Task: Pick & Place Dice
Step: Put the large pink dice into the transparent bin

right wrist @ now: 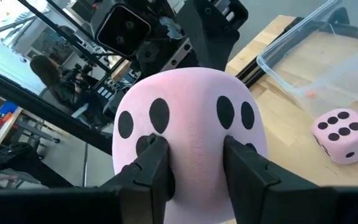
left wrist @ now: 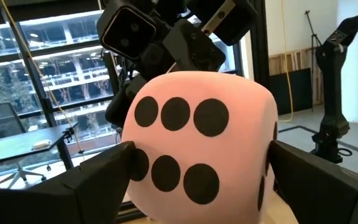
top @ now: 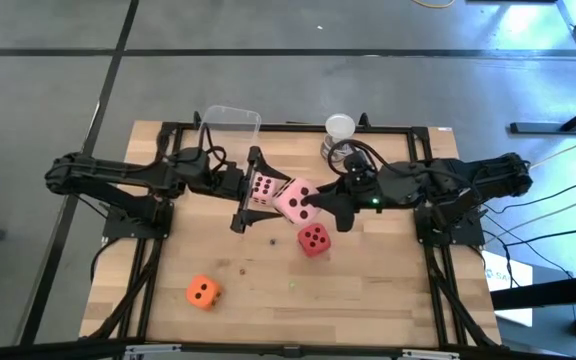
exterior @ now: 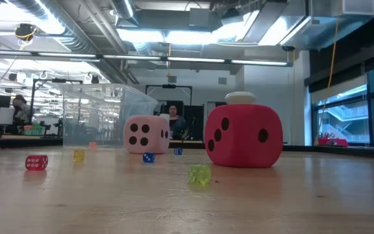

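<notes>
My right gripper [right wrist: 194,146] is shut on a pale pink die [right wrist: 188,118], which is lifted over the table's middle [top: 296,200]. My left gripper [left wrist: 202,149] is open and also raised. Its fingers stand on either side of that same die [left wrist: 197,143], which shows a six-pip face in the left wrist view. The second pale pink die [top: 265,187] sits flat on the table below the left gripper [top: 253,190], as the low view shows [exterior: 147,134]. The red die [top: 314,239] and the orange die [top: 202,291] rest on the wood. My right gripper pinches the pale pink die between its two fingers [right wrist: 157,165] on the side facing the right arm [right wrist: 194,162], and the soft face is dented between them. It comes from the table's right. The die is lifted clear. My left gripper's fingers [left wrist: 104,174] flank the die; I cannot tell whether they touch it.
A clear plastic container [top: 230,125] stands at the far edge, left of the middle. A white round-topped object [top: 340,127] stands to its right. Several tiny dice lie on the wood, such as a red one [exterior: 36,162] and a yellow-green one [exterior: 199,173]. A person [exterior: 173,120] is far behind the table.
</notes>
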